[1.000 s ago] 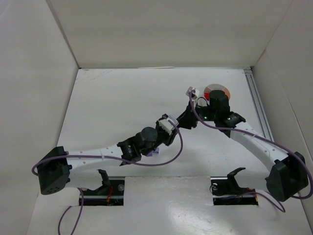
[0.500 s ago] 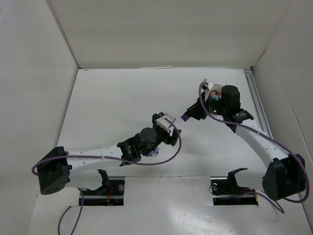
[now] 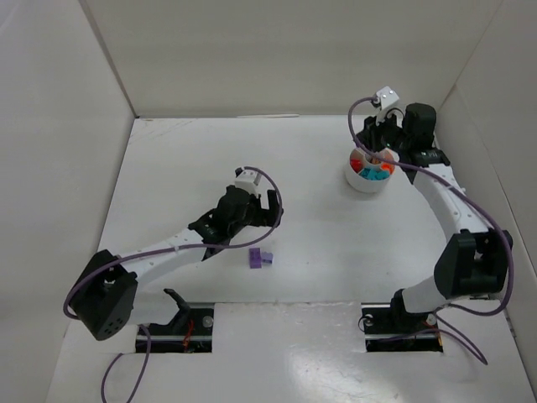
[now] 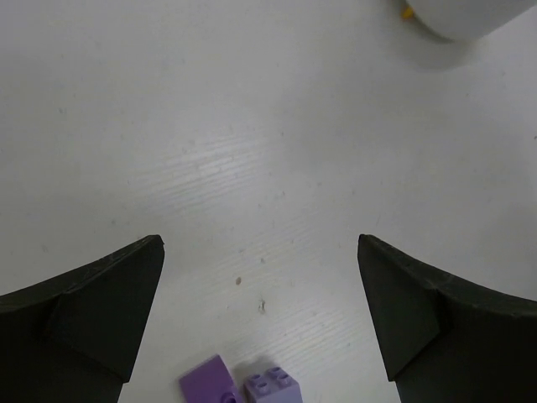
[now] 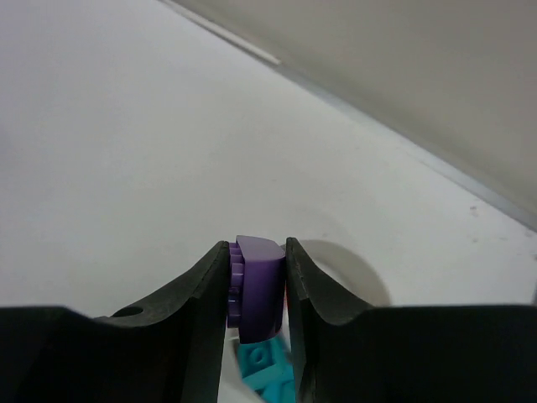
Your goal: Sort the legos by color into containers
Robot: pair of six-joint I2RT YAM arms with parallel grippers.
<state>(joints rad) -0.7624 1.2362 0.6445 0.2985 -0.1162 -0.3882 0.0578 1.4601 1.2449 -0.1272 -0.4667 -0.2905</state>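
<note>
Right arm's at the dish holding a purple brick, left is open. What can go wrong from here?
1. The purple brick in the right gripper hangs over teal bricks in the dish; released here, it may land with the wrong color.
2. Two loose purple bricks lie side by side near the open left gripper; a grab could catch both or knock one away.

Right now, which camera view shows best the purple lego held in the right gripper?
The right wrist view: the purple lego sits pinched in the right gripper, centre frame. In the top external view it cannot be made out at that gripper above the white dish. The left wrist view does not show it.
</note>
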